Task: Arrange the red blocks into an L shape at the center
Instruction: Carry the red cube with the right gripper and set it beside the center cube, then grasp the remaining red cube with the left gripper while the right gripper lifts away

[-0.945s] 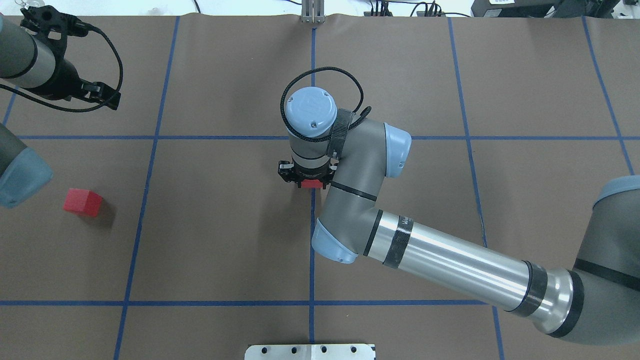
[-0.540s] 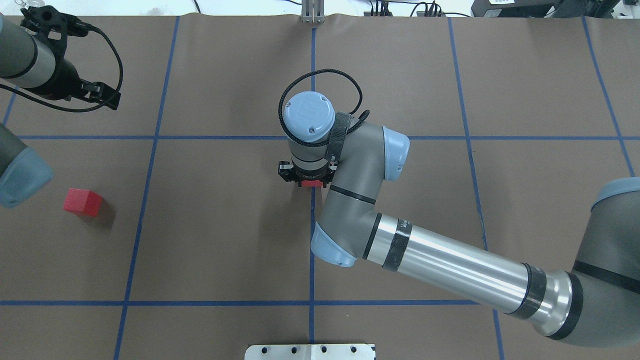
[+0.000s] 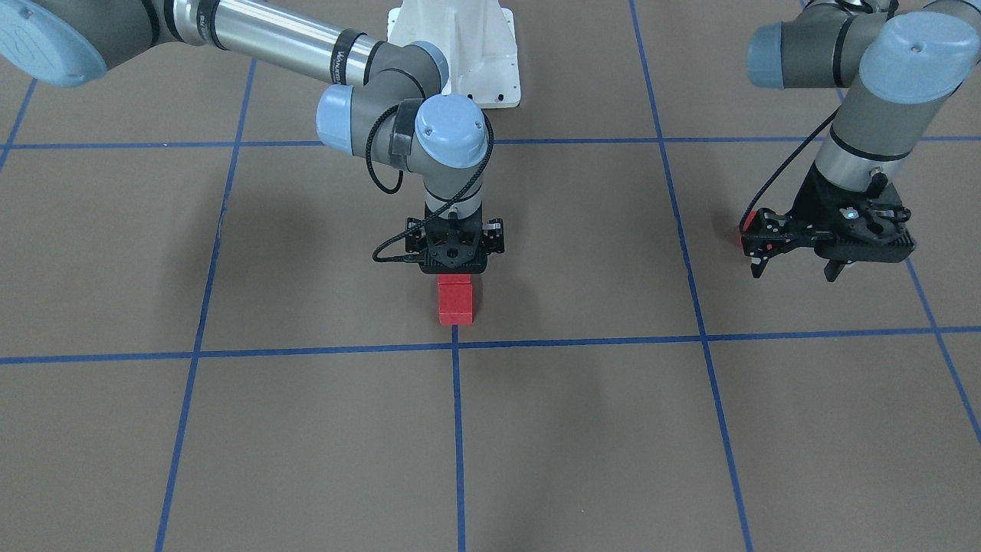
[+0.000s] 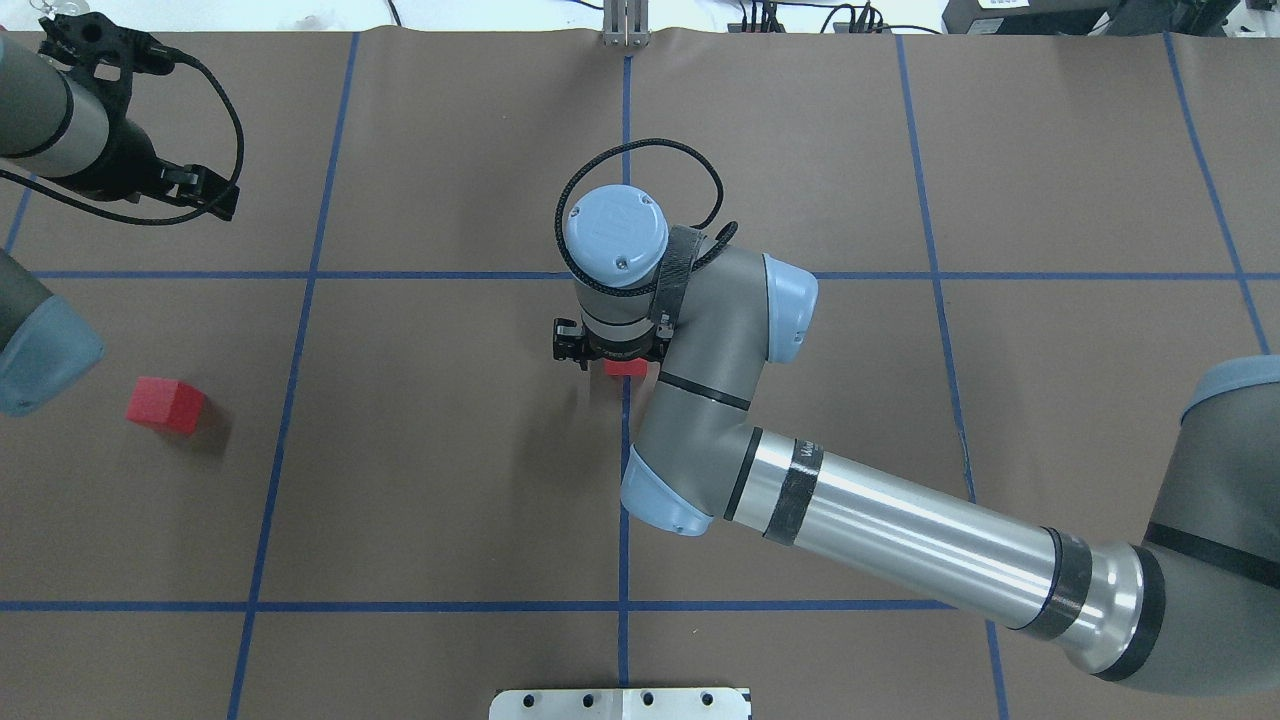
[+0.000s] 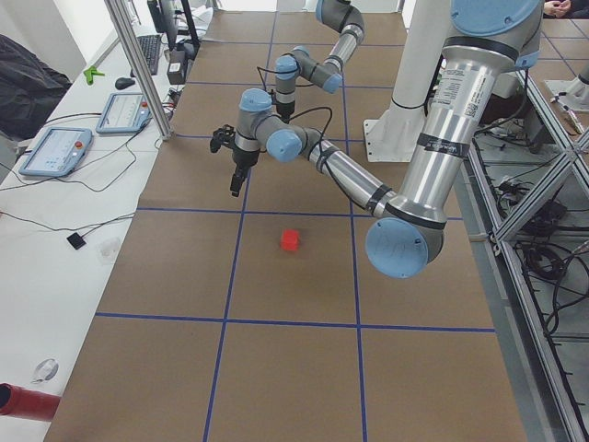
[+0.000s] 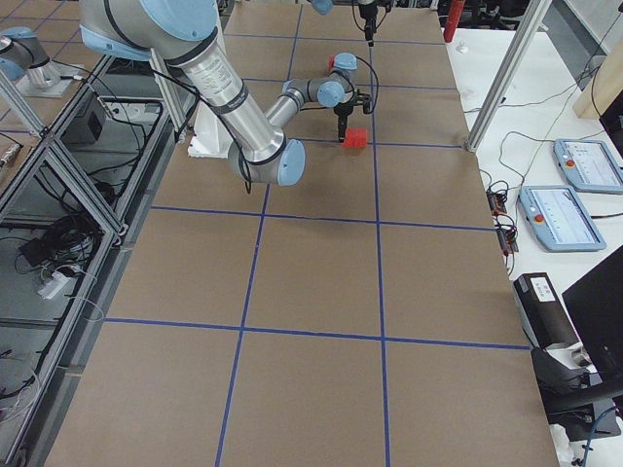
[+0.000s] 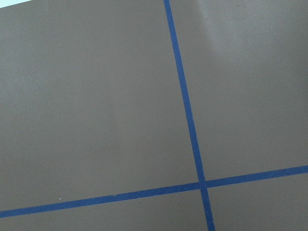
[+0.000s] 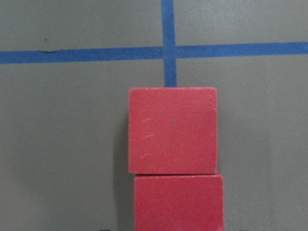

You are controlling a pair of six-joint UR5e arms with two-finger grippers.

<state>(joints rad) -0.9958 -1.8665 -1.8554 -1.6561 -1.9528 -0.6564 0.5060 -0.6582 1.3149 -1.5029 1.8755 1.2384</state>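
Nearest the center crossing (image 3: pixel 455 345), the first red block (image 8: pixel 172 130) sits on the tape line just on the robot's side of it. The second red block (image 8: pixel 178 202) lies right behind it, face to face, touching or very nearly. Over the last second my right end effector (image 3: pixel 454 268) has drifted slightly toward the robot's left in the overhead view while the red sliver beneath it stayed put, so I judge that block released. The right wrist camera shows only dark slivers at its bottom edge, either side of the block and clear of it, so I read that end effector as apart. That looks like the long leg of the L, with the foot still missing. I count three red blocks: two by the crossing, and the third red block (image 4: pixel 165 404) well out on the worktop (image 4: pixel 450 480) toward the robot's left. There are two end effectors; the left end effector (image 3: pixel 795 270) hangs out on that same side, spread apart and empty.
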